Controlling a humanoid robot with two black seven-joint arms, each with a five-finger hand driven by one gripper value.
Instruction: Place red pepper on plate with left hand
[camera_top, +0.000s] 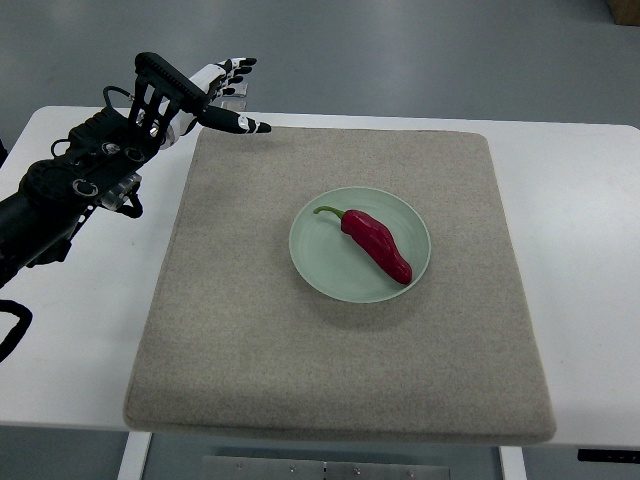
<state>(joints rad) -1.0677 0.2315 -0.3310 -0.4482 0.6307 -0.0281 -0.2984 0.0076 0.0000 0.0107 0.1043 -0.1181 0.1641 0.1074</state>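
Red pepper (378, 243) lies on the pale green plate (318, 262) a little right of the middle of the frame, its body running diagonally from upper left to lower right, with the curved green stem pointing toward the plate's upper-left rim. The whole pepper sits inside the plate's rim, and nothing else touches it. The plate rests on a square beige mat (250, 340) with rounded corners, which covers most of the white worktop (60, 370); bare worktop shows along the left and right sides of the mat. The left hand (212, 92) is in the upper left of the frame, well apart from the plate, its dark arm coming in from the left edge over the bare worktop. Its fingers (236, 66) are spread and hold nothing; several point to the right, beyond the worktop's far edge, while one dark digit stretches to the right, with its tip over the mat's upper-left corner. Whether that tip touches the mat cannot be told. Grey floor fills the top of the frame behind the worktop, and a metal part of the stand shows below the mat at the bottom edge.
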